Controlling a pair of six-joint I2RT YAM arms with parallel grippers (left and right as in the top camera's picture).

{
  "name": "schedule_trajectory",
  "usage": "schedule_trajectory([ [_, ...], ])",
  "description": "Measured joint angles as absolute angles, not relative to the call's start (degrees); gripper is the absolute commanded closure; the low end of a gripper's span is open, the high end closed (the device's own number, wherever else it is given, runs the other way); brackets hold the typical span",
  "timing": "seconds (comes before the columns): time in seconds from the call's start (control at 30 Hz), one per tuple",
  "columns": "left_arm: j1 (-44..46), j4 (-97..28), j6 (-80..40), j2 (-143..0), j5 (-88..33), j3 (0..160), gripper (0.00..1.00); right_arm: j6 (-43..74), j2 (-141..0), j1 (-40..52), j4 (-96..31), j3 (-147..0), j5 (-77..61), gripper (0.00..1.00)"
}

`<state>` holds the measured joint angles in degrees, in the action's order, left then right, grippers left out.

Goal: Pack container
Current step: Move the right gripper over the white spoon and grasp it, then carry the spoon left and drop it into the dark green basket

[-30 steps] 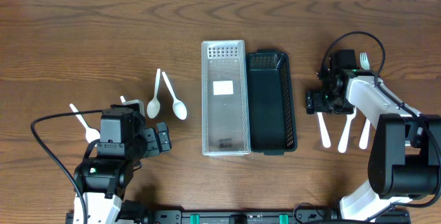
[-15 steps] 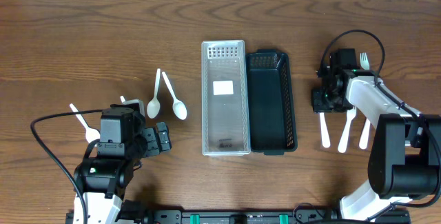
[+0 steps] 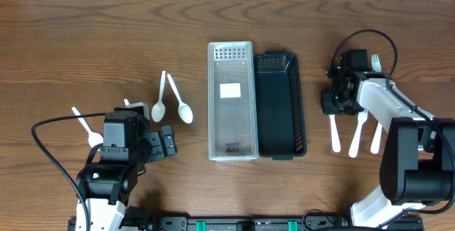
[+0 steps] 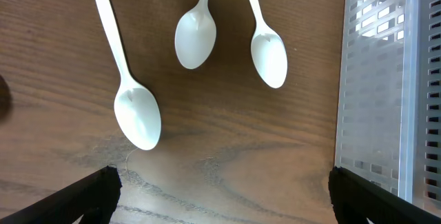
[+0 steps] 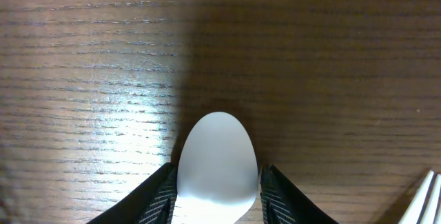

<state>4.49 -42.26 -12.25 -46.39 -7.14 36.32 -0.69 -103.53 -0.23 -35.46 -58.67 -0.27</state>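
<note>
Two hands overhead: left hand [image 3: 168, 141] near the spoons [image 3: 158, 110], right hand [image 3: 332, 104] over a white utensil [image 3: 335, 136], black container [image 3: 279, 110] between them. Left wrist: we see its fingers [image 4: 89, 195] apart. Right wrist: we see fingers [image 5: 148, 196] clamped on that utensil's rounded end.

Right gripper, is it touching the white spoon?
Touching. In the right wrist view, the right gripper has its two fingers pressed against both sides of the white spoon, with no gap showing.

Spoons [image 3: 158, 110] left of tray [image 3: 231, 128], basket [image 3: 279, 121] adjoining its right, utensils [image 3: 335, 137] farther right.
</note>
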Motion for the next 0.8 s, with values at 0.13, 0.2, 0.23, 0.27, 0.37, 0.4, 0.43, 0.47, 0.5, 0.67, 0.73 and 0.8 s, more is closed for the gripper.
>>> schedule_trajectory([
  [0.13, 4.5, -42.2, -12.3, -46.4, -7.1, 36.3, 0.02, -0.7, -103.5, -0.2, -33.8, -57.8, -0.3, 0.58],
  [0.2, 4.5, -42.2, -12.3, -46.4, -7.1, 36.3, 0.02, -0.7, -103.4, -0.2, -32.6, -57.3, -0.3, 0.58],
  [0.23, 4.5, -42.2, -12.3, -46.4, -7.1, 36.3, 0.02, -0.7, -103.3, -0.2, -32.1, -57.1, -0.3, 0.58],
  [0.27, 4.5, -42.2, -12.3, -46.4, -7.1, 36.3, 0.02, -0.7, -103.1, -0.2, -31.6, -56.9, -0.3, 0.58],
  [0.37, 4.5, -42.2, -12.3, -46.4, -7.1, 36.3, 0.02, -0.7, -102.8, -0.2, -31.0, -56.4, -0.3, 0.62],
  [0.4, 4.5, -42.2, -12.3, -46.4, -7.1, 36.3, 0.02, -0.7, -102.8, -0.2, -30.9, -56.4, -0.3, 0.65],
  [0.43, 4.5, -42.2, -12.3, -46.4, -7.1, 36.3, 0.02, -0.6, -102.8, -0.2, -30.9, -56.3, -0.3, 0.68],
  [0.47, 4.5, -42.2, -12.3, -46.4, -7.1, 36.3, 0.02, -0.7, -102.8, -0.2, -30.8, -56.3, -0.3, 0.69],
  [0.5, 4.5, -42.2, -12.3, -46.4, -7.1, 36.3, 0.02, -0.7, -102.7, -0.2, -30.8, -56.2, -0.3, 0.69],
  [0.67, 4.5, -42.2, -12.3, -46.4, -7.1, 36.3, 0.02, -0.7, -102.7, -0.2, -30.8, -56.2, -0.3, 0.78],
  [0.73, 4.5, -42.2, -12.3, -46.4, -7.1, 36.3, 0.02, -0.7, -102.7, -0.2, -30.8, -56.2, -0.3, 0.79],
  [0.8, 4.5, -42.2, -12.3, -46.4, -7.1, 36.3, 0.02, -0.7, -102.7, -0.2, -30.8, -56.2, -0.3, 0.82],
])
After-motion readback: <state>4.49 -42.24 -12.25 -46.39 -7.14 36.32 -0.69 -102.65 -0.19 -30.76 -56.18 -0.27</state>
